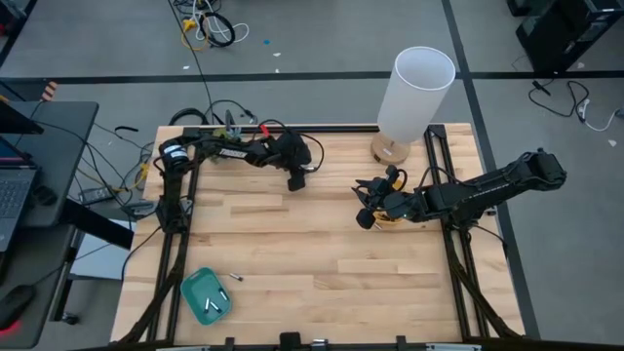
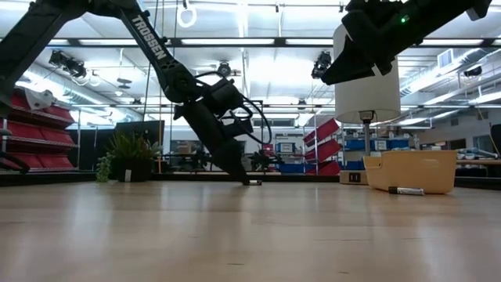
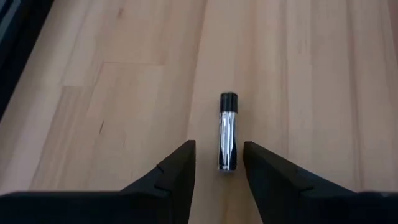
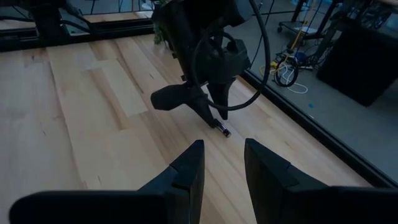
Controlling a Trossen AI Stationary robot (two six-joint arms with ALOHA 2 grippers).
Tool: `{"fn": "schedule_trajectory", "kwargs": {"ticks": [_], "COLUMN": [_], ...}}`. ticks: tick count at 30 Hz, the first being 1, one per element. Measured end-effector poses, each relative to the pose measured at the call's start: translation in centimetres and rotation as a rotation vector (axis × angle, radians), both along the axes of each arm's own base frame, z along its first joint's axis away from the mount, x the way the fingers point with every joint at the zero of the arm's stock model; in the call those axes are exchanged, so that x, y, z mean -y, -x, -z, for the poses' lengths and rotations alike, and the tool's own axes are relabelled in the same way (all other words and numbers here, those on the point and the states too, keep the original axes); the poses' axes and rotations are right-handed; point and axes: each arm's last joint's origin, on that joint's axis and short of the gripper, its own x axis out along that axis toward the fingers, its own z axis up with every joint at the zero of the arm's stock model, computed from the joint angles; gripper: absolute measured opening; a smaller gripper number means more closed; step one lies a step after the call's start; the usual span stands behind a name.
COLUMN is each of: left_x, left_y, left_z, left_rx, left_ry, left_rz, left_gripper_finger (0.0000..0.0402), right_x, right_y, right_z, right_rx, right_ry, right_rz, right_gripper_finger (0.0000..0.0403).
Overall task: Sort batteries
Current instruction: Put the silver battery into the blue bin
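My left hand (image 3: 219, 168) is down on the pale wooden desk (image 3: 124, 93), fingers apart astride a small silvery, dark-capped battery (image 3: 227, 132) lying flat. This looks like the pick-up: next I must clamp it squarely. My right hand (image 4: 221, 163) waits, fingers apart, empty.

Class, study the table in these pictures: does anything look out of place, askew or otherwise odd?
One battery lies loose on the wood just beside the teal tray, which already holds others. A second battery lies alone on the far side, between the left gripper's part-open fingers. Nothing looks damaged.
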Motion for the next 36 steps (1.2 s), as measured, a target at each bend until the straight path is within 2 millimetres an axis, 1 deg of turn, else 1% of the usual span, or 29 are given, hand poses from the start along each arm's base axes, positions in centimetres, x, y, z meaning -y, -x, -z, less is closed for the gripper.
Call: {"fn": "schedule_trajectory", "kwargs": {"ticks": [7,11,14,17,21,23,26,29,31,33,36], "left_x": [0.4,0.6,0.6,0.6,0.8,0.9,0.9,1.0,1.1,1.5,2.9], "left_y": [-0.1,-0.1,-0.1,-0.2,-0.3,-0.4,-0.5,-0.2,0.2,0.7,1.9], "left_z": [0.1,0.0,0.1,0.1,0.3,0.3,0.3,-0.2,-1.0,-2.7,-5.0], "left_rx": [-0.043,-0.053,-0.054,-0.049,-0.015,-0.012,-0.004,-0.004,-0.019,-0.04,-0.108], "left_ry": [-0.065,-0.079,-0.078,-0.065,-0.006,-0.003,0.012,0.034,0.042,0.031,0.04], "left_rz": [0.055,0.052,0.053,0.065,0.114,0.113,0.065,0.003,-0.015,-0.027,-0.022], "left_gripper_finger": [0.0147,0.0143,0.0124,0.0094,0.0055,0.0043,0.004,0.0048,0.005,0.005,0.0047], "right_x": [0.0,0.0,0.0,0.0,0.0,0.0,0.0,0.0,0.0,0.0,0.0], "right_y": [0.0,0.0,0.0,0.0,0.0,0.0,-0.1,-0.1,-0.1,0.0,0.0], "right_z": [0.0,0.0,0.0,0.0,0.0,0.0,-0.1,-0.1,-0.1,-0.1,0.0], "right_rx": [0.0,0.004,0.004,0.005,0.005,0.007,0.011,0.011,0.011,0.009,0.002], "right_ry": [0.0,-0.001,-0.001,-0.001,-0.001,-0.002,-0.002,-0.002,-0.002,-0.001,0.001], "right_rz": [0.0,0.0,-0.001,0.0,-0.001,-0.001,-0.001,-0.001,-0.001,-0.001,-0.002], "right_gripper_finger": [0.01,0.01,0.01,0.01,0.01,0.01,0.01,0.01,0.01,0.01,0.01]}}
